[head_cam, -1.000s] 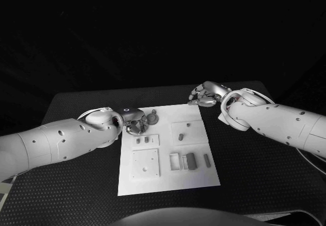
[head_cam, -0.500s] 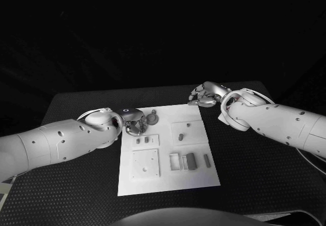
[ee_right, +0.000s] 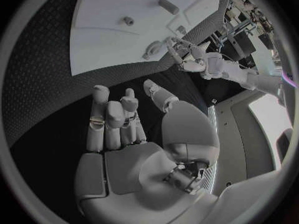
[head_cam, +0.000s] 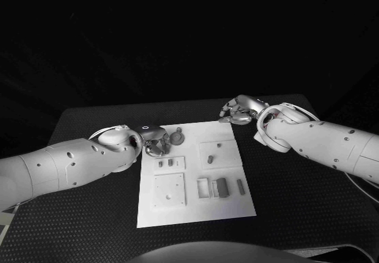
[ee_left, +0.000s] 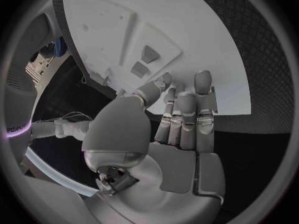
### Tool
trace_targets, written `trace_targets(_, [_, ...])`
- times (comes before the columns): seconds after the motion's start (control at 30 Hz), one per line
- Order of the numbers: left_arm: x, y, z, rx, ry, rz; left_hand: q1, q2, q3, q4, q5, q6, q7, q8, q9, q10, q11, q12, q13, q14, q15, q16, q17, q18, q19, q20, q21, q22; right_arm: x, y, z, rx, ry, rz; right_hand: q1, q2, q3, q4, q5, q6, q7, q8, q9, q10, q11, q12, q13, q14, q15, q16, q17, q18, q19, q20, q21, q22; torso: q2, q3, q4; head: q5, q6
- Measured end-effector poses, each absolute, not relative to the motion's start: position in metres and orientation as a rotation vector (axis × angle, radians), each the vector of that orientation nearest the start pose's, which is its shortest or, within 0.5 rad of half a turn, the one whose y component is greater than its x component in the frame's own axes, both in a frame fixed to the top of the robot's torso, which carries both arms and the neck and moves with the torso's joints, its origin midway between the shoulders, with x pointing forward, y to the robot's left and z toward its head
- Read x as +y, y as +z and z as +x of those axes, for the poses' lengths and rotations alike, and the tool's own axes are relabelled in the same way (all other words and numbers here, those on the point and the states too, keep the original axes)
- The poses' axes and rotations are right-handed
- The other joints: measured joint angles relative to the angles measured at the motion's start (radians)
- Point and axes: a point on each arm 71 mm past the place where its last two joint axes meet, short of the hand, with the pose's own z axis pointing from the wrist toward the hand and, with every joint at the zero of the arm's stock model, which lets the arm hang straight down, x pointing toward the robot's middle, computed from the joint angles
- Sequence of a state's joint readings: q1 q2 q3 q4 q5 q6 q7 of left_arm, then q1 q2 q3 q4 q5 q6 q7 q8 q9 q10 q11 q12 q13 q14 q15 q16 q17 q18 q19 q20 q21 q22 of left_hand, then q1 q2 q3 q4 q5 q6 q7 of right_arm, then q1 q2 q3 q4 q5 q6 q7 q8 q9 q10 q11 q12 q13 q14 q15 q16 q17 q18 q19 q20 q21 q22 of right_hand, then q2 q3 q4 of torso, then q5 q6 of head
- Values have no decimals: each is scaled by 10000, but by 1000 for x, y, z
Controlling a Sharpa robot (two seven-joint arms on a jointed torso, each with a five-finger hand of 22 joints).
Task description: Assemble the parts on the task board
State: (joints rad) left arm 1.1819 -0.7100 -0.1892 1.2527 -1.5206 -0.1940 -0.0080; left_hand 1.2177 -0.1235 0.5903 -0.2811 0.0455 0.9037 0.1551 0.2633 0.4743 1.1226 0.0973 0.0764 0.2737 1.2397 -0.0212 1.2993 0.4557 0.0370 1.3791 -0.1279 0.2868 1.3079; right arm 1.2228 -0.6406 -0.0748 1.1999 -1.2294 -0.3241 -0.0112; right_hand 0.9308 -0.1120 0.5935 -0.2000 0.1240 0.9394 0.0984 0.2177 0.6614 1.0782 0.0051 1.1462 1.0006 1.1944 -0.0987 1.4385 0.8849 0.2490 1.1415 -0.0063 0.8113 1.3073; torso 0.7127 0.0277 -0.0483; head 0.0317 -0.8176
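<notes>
While most of the small parts lie untouched on the task board [head_cam: 229,203], I judge the assembly barely begun: I am at the reach-and-pick step. My left hand [head_cam: 158,141] sits left of centre in the head view, over the board's upper left corner. A round grey piece [head_cam: 177,137] lies touching or just beside its fingers; whether I pinch it I cannot tell. In the left wrist view my fingers [ee_left: 187,119] lie side by side, fairly straight, nothing plainly between them. My right hand [head_cam: 239,111] hovers at the upper right of the board, just off its far corner; in the right wrist view its fingers [ee_right: 112,122] are loosely curled and apart, holding nothing.

As for what holds what: the square plate [head_cam: 168,190] in the lower left of the board shows small holes and nothing set in it. Two small pegs [head_cam: 166,163] lie in the panel above it, two pegs [head_cam: 210,159] in the panel to their right, and a frame [head_cam: 203,188] and bars [head_cam: 222,187] below that.

Next, I think, I must settle a firm pinch on one piece and carry it to its seat.
</notes>
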Motion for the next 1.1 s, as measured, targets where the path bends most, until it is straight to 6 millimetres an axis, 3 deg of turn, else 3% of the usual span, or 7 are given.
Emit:
trace_targets(0.13, [212, -268, 502, 18928, -5038, 3461, -21, -110, -29, -28, 0, -148, -37, 0, -7, -368, 118, 0, -60, -88, 88, -31, 0, 20, -86, 86, -54, -1, -192, -203, 542, 16974, 6861, 336, 0, 0, 0, 0, 0, 0, 0, 0, -1, 0, 0, 0, -9, 0, 0, 0, -1, 0, 0, 0, 0, 0, 0, 1, 0, 4, 4])
trace_targets(0.27, [219, -267, 503, 18933, -4898, 3362, 19, -228, -29, -28, 0, -453, -89, -105, -46, -772, 197, -42, -138, -217, 217, -60, -1, 262, -197, 197, -133, -1, -192, -203, 542, 16974, 6861, 337, 19, -19, 69, -162, 0, -25, 26, -61, -1, -3, 3, 0, -9, -1, 1, -2, -1, 0, 0, 0, 0, 0, -1, 3, -1, 8, 22])
trace_targets(0.37, [228, -266, 505, 18896, -4704, 3229, 83, -293, -29, -28, 0, -612, -143, -166, -57, -974, 287, -70, -215, -289, 288, -60, -1, 344, -214, 285, -177, -2, -192, -203, 541, 16970, 6867, 336, 167, -46, 86, -332, 0, -148, 149, -236, -33, -62, 61, 0, -9, 34, 65, -38, -2, 0, -16, 16, 0, 0, -1, 4, -6, 12, 34])
trace_targets(0.53, [246, -265, 510, 18784, -4347, 2855, 136, -345, -19, -18, 0, -659, -124, -166, -44, -1123, 368, -11, -258, -527, 371, -211, -60, 483, -401, 467, -366, -2, -193, -203, 541, 16959, 6850, 347, 358, -65, 110, -530, 0, -191, 191, -302, -62, -113, 113, 0, -8, 55, 116, -38, 8, 0, -18, 18, -31, 0, -3, 8, -6, 15, 55])
trace_targets(0.67, [262, -262, 515, 18633, -4233, 2256, 136, -345, 268, 31, 40, -408, 42, 74, 71, -948, 248, 324, -207, -1456, 436, -1139, -486, 482, -1388, 692, -1110, -283, -196, -203, 541, 16947, 6813, 364, 475, -78, 100, -675, 0, -211, 210, -302, -62, -165, 165, 0, -8, 34, 137, -38, 7, -2, -33, 33, -40, 0, -3, 7, -4, 9, 67])
trace_targets(0.97, [290, -245, 523, 18221, -5577, -1218, -392, -303, 395, 76, 39, -305, 202, 243, 168, -693, 423, 767, -169, -2786, 606, -3375, -1372, 572, -3106, 1070, -2246, -1523, -201, -203, 540, 16961, 6855, 204, 755, -42, 138, -801, 0, -403, 397, -379, -53, -361, 307, -120, -98, -199, 257, -277, -45, -1, -312, 189, -235, 0, -2, 8, -6, 3, 126])
trace_targets(1.1, [301, -242, 522, 18039, -6434, -2930, -869, -345, -65, 6, 39, -393, 290, 242, 191, -744, 568, 866, -177, -3232, 865, -4266, -1630, 308, -3949, 1217, -2246, -2153, -202, -203, 537, 16988, 6910, 0, 989, -58, 189, -853, 0, -540, 525, -379, -20, -655, 324, -599, -434, -529, 297, -693, -242, 0, -709, 341, -517, 0, -2, 7, -6, 2, 162])
